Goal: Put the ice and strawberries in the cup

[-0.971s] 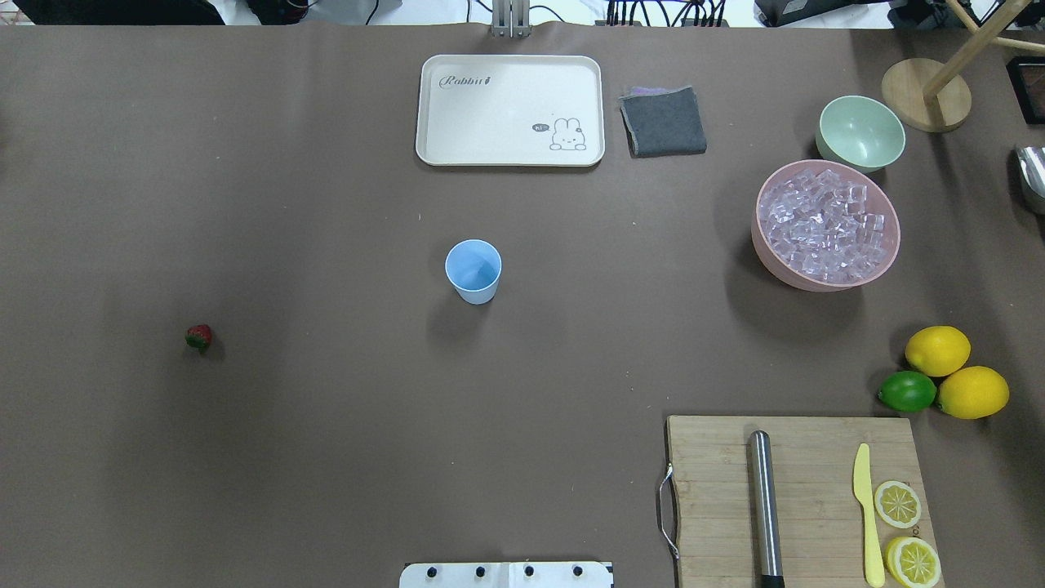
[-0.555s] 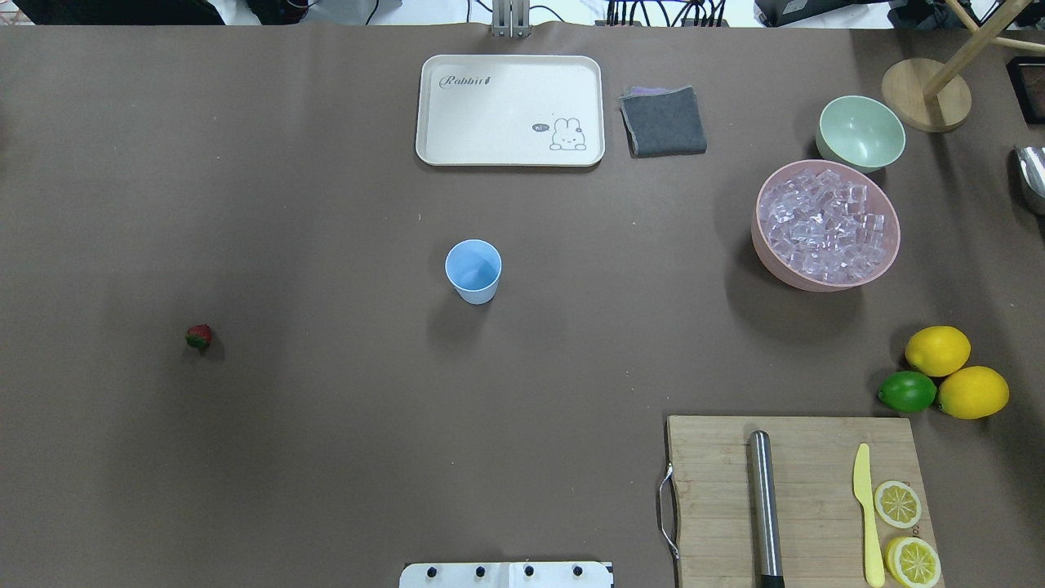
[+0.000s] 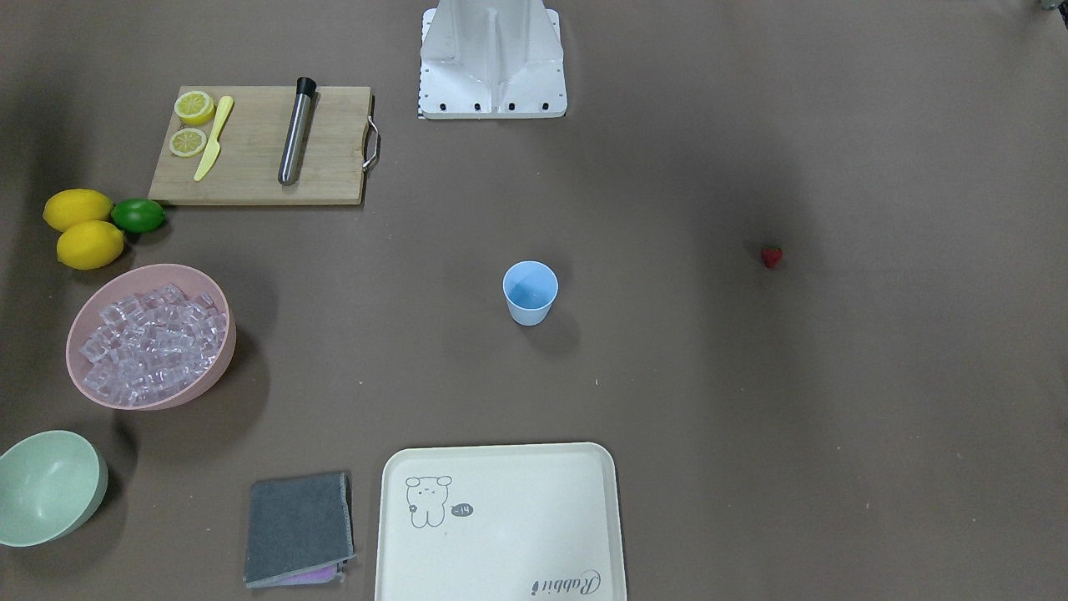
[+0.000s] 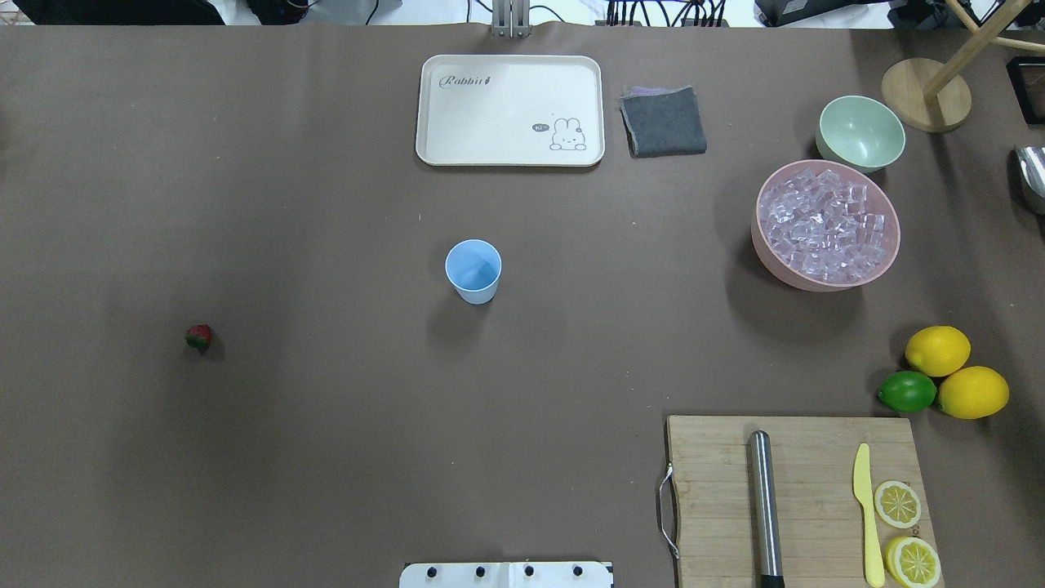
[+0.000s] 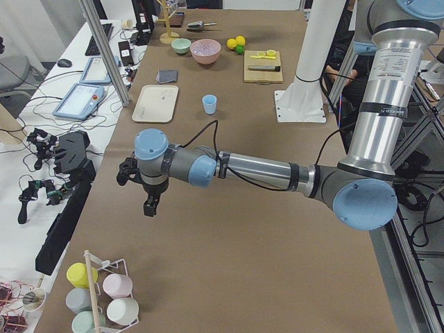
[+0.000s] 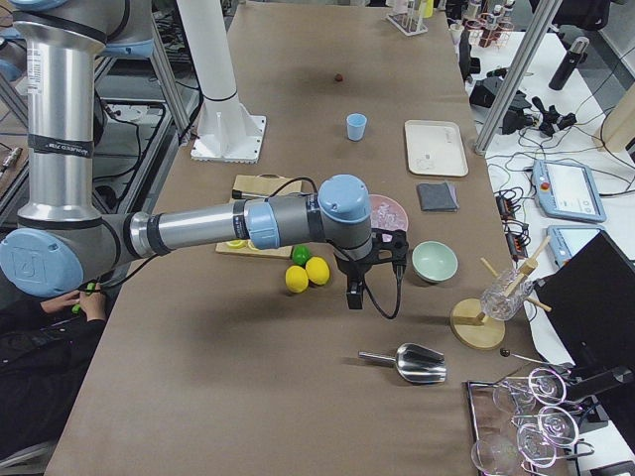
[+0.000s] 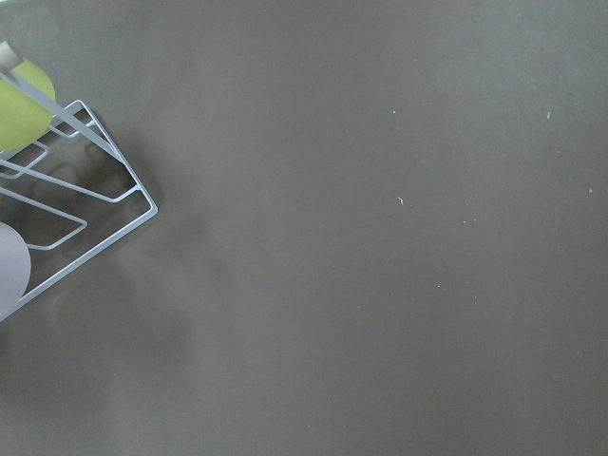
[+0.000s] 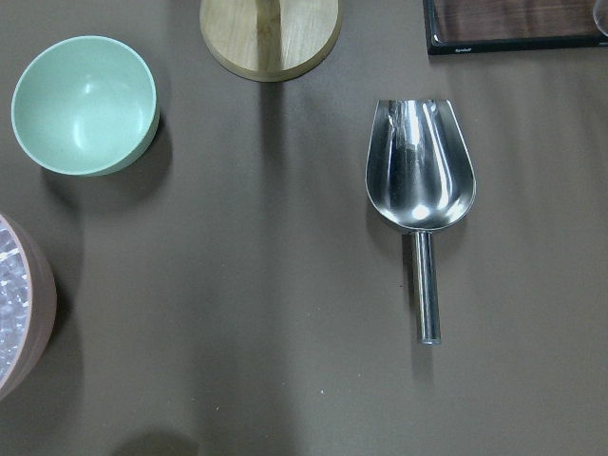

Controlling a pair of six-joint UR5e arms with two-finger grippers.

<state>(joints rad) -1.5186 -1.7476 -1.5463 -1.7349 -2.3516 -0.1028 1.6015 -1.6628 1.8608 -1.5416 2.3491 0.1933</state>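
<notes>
Brown bench (image 4: 326, 449) holds a tiny, probably light strawberry (image 4: 198, 336); pinch gently across its body. Left gripper (image 5: 150, 205), right gripper (image 6: 353, 296): opening cannot be told.

One readable word
"Rabbit" is printed on the cream tray (image 4: 506, 106), well apart from the left gripper (image 5: 148, 206).

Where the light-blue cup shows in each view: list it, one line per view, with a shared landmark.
Front-facing: cup at centre, above the cream tray.
Overhead: cup at centre, below the tray.
Exterior left: cup upper middle, right of the tray.
Exterior right: cup upper middle, left of the tray.
Left wrist: not in it.
Right wrist: not in it.
Shared landmark: the tray.
</notes>
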